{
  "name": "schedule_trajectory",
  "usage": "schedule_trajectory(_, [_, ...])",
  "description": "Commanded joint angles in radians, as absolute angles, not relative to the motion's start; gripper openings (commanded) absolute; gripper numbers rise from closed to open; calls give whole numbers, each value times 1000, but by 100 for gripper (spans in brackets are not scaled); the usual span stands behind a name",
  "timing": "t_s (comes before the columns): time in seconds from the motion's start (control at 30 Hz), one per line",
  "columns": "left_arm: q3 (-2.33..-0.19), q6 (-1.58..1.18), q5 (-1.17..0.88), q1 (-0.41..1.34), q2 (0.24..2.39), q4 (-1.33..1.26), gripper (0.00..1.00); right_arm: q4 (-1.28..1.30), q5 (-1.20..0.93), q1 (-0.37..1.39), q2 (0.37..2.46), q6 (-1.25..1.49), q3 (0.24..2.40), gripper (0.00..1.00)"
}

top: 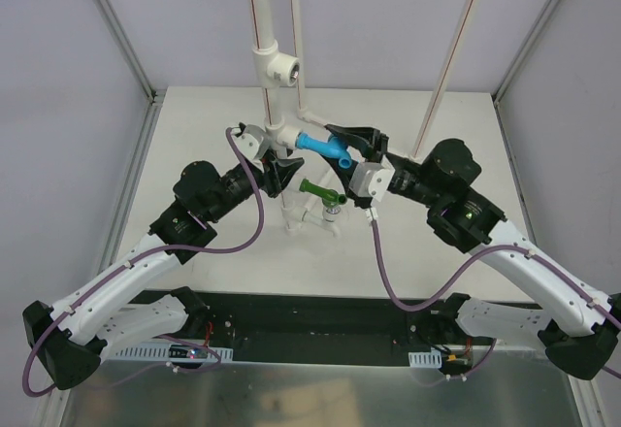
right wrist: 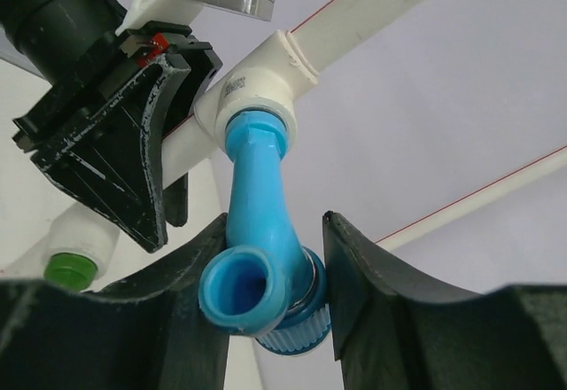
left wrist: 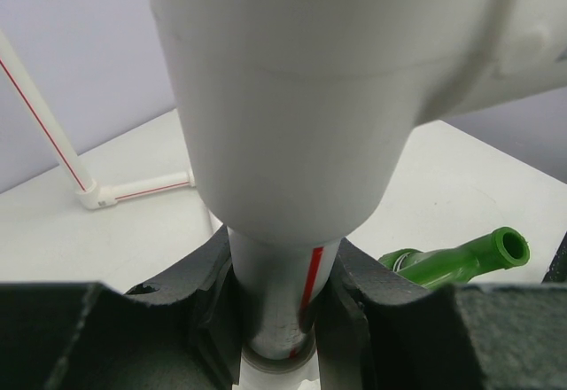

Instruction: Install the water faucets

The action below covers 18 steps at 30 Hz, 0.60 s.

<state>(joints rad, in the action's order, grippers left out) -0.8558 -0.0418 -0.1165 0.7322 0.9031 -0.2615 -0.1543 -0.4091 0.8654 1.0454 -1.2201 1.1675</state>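
Observation:
The light blue faucet (top: 320,146) sits with its threaded end in a white pipe tee (top: 288,138) on the upright pipe stand. My right gripper (top: 349,142) is shut on it; in the right wrist view (right wrist: 275,222) the fingers (right wrist: 372,292) press its spout (right wrist: 252,230) and ribbed knob. The dark green faucet (top: 322,191) sticks out of a lower fitting, and also shows in the left wrist view (left wrist: 461,261). My left gripper (top: 280,173) is shut on the stand's white red-striped pipe (left wrist: 288,288) just under a large tee (left wrist: 292,97).
The pipe stand rises to an upper tee (top: 275,66) at the back. A thin red-striped pipe (top: 451,58) leans at the right, and another with an elbow (left wrist: 93,197) lies at the back. Grey enclosure walls and metal posts (top: 116,29) ring the table.

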Motion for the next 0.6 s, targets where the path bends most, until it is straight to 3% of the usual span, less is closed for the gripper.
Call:
schedule_trajectory(0.0, [-868, -158, -141, 739, 887, -222, 0, -167, -454, 873, 1031, -872, 1134, 0])
schedule_trajectory(0.23, [-865, -163, -141, 739, 890, -225, 0, -247, -384, 873, 1006, -541, 1060, 0])
schedule_trajectory(0.57, [-861, -163, -137, 741, 896, -230, 0, -313, -140, 874, 989, 248, 1032, 0])
